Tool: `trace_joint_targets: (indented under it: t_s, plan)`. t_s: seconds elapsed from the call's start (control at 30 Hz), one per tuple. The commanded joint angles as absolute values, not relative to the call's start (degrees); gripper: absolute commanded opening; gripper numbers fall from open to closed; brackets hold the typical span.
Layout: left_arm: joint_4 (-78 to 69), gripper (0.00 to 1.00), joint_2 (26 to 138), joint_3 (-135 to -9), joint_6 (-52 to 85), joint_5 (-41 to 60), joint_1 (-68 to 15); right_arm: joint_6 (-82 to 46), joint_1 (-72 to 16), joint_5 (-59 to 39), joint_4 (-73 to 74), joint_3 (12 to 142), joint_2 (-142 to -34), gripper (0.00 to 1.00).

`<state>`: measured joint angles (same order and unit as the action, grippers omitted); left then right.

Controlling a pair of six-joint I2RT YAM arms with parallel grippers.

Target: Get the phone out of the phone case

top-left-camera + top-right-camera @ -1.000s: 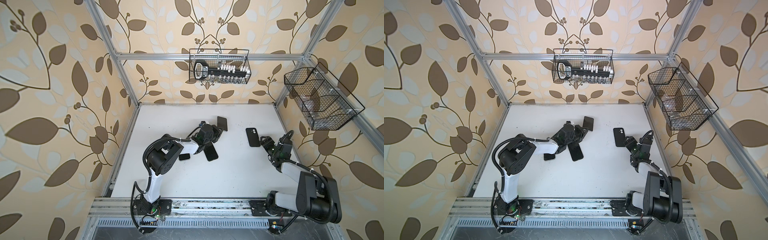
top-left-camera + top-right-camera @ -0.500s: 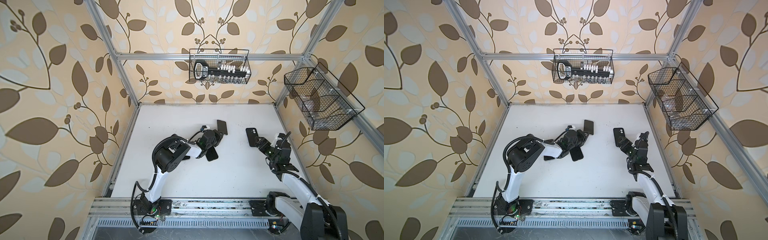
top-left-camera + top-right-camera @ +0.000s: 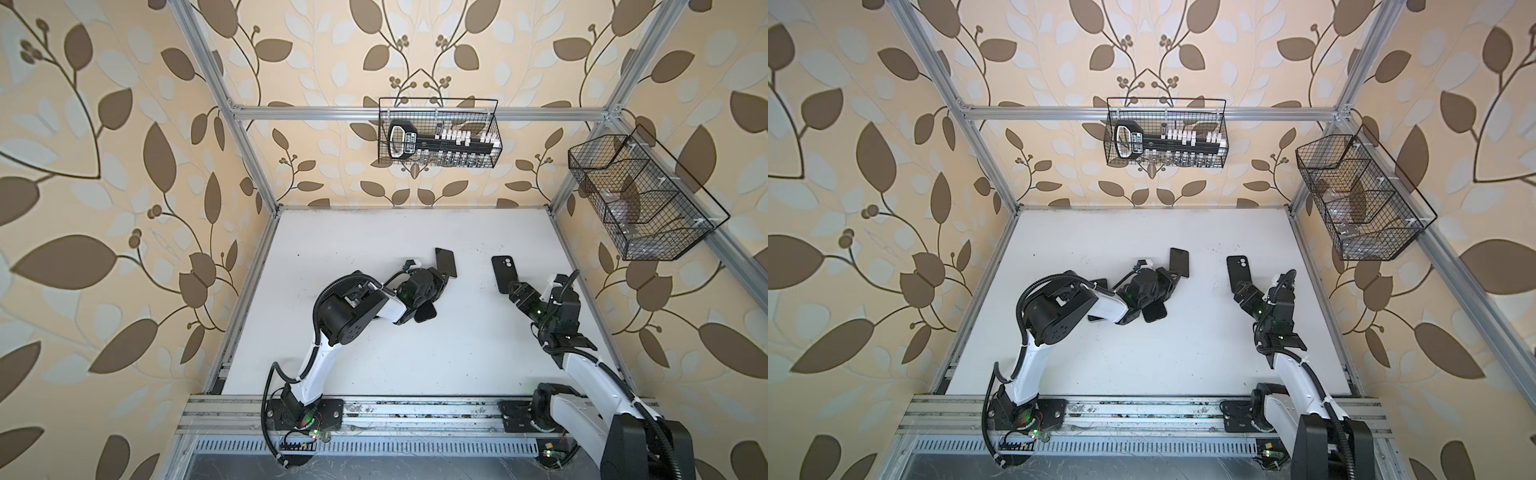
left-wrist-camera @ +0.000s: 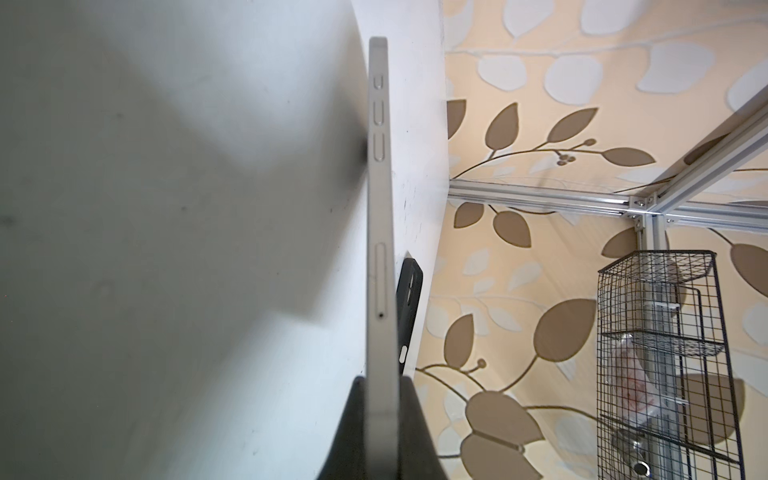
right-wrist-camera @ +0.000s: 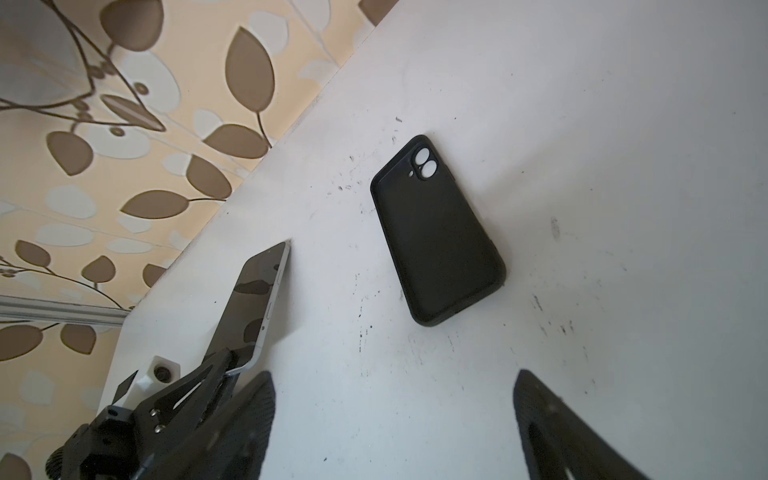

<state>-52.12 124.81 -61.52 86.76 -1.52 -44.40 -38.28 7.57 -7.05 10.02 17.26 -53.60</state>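
The phone [image 3: 445,262] [image 3: 1179,262] is bare, with a dark screen and a silver rim, and stands tilted over the middle of the white table. My left gripper [image 3: 440,276] [image 3: 1173,277] is shut on its near end. The left wrist view shows the phone [image 4: 379,228] edge-on between the left gripper's [image 4: 380,415] fingers. To its right the empty black phone case [image 3: 503,274] [image 3: 1239,274] [image 5: 436,232] lies flat with its inside up. My right gripper [image 3: 519,291] [image 3: 1241,293] [image 5: 392,386] is open just short of the case's near end and holds nothing.
A dark flat slab [image 3: 426,311] [image 3: 1154,311] lies on the table [image 3: 374,353] under the left wrist. One wire basket [image 3: 440,133] hangs on the back wall and another [image 3: 640,199] on the right wall. Aluminium frame posts stand at the table's corners.
The left arm has folded in and brought the held phone slightly nearer the front. The right arm has stretched out low, its open gripper edging left by the case's near end.
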Motion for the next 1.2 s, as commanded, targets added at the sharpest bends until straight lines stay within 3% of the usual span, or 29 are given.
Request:
trace_joint_targets:
  t_s: [0.0,0.13,0.43,0.73,1.17]
  plan:
    - [-56.5,0.0,124.3,-60.8,87.4,-3.4,-45.3,-37.6,8.0,-6.8,9.6,15.7,-52.8,0.89]
    - [-55.9,0.02,124.1,-60.0,87.7,-3.9,-45.5,-37.7,8.3,-7.1,9.8,15.1,-52.6,0.89]
    - [-55.1,0.26,124.1,-58.9,88.9,-4.7,-45.9,-37.7,8.8,-7.2,9.4,14.7,-51.6,0.89]
    - [-54.2,0.42,123.9,-58.5,89.5,-4.6,-46.1,-37.8,8.8,-7.5,9.1,14.5,-51.1,0.88]
    - [-42.7,0.54,121.2,-60.1,92.0,-2.1,-46.6,-36.9,9.1,-7.7,7.8,15.2,-49.6,0.89]
